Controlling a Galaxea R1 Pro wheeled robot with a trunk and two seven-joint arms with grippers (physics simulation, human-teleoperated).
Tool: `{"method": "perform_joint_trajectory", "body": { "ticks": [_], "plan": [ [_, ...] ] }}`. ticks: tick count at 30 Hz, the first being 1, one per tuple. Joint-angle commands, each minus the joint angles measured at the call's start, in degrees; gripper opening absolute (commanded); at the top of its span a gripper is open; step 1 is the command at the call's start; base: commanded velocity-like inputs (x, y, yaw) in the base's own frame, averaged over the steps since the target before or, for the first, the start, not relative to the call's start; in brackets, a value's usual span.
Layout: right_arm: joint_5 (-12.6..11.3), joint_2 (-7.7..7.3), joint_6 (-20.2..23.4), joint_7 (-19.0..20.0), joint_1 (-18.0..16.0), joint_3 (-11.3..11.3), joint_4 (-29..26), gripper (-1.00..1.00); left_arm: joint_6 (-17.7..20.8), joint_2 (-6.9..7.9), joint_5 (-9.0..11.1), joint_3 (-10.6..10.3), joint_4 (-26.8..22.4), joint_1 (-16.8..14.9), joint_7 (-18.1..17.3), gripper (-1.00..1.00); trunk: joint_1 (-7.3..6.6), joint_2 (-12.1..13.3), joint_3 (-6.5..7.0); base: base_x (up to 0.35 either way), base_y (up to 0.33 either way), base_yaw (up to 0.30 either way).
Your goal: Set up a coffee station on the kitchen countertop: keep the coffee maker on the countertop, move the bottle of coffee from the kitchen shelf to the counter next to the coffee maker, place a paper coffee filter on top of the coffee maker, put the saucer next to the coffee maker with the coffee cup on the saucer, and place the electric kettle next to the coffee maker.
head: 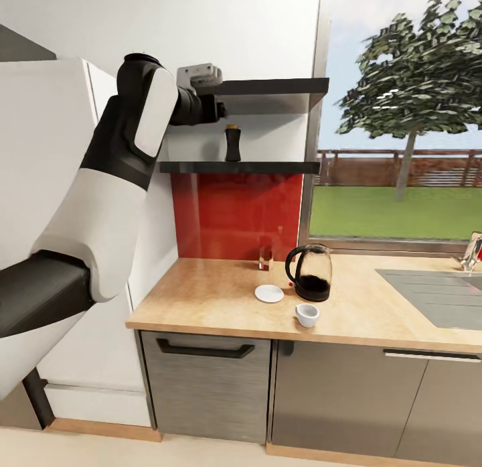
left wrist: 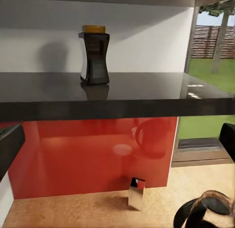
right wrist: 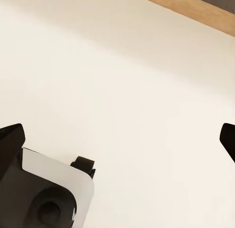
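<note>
The bottle of coffee, dark with a yellowish top, stands on the lower black kitchen shelf. My left gripper is raised just left of it, a little higher. In the left wrist view the bottle stands ahead on the shelf, and the left gripper is open and empty. On the kitchen countertop stand the electric kettle, the saucer and the coffee cup, the cup off the saucer. My right gripper is open over pale floor. The coffee maker and paper coffee filter are out of view.
A small shiny metal holder stands by the red backsplash. An upper shelf hangs just above my left wrist. The grey sink and a tap lie to the right. A white tall unit is behind my left arm.
</note>
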Motion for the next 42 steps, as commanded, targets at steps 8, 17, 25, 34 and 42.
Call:
{"method": "perform_joint_trajectory", "body": {
  "ticks": [8,17,25,34,42],
  "plan": [
    [-0.57,0.01,-0.34,0.33,-0.10,0.35,0.21,1.00,0.12,0.00,0.56,-0.05,-0.59,-0.06,0.55,1.00,0.01,-0.07,-0.10,0.000,0.000,0.000],
    [-0.58,-0.12,-0.31,0.33,0.16,0.42,0.15,1.00,-0.57,0.00,0.95,0.21,0.39,0.92,0.40,1.00,0.01,-0.07,-0.10,0.000,0.000,0.000],
    [0.06,-0.18,-0.30,0.33,0.33,0.48,0.16,1.00,-0.99,0.00,1.23,0.39,3.69,9.12,0.27,1.00,0.01,-0.07,-0.10,0.060,0.000,0.000],
    [3.14,-0.13,-0.30,0.20,0.48,0.43,0.21,1.00,-1.05,0.00,1.27,0.36,3.72,9.63,0.20,1.00,0.01,-0.07,-0.10,0.136,0.000,0.000],
    [3.50,-0.10,-0.30,0.08,0.56,0.43,0.23,1.00,-1.01,0.00,1.62,0.22,2.56,9.65,0.23,1.00,0.01,-0.07,-0.10,0.090,0.000,0.000]
  ]
}}
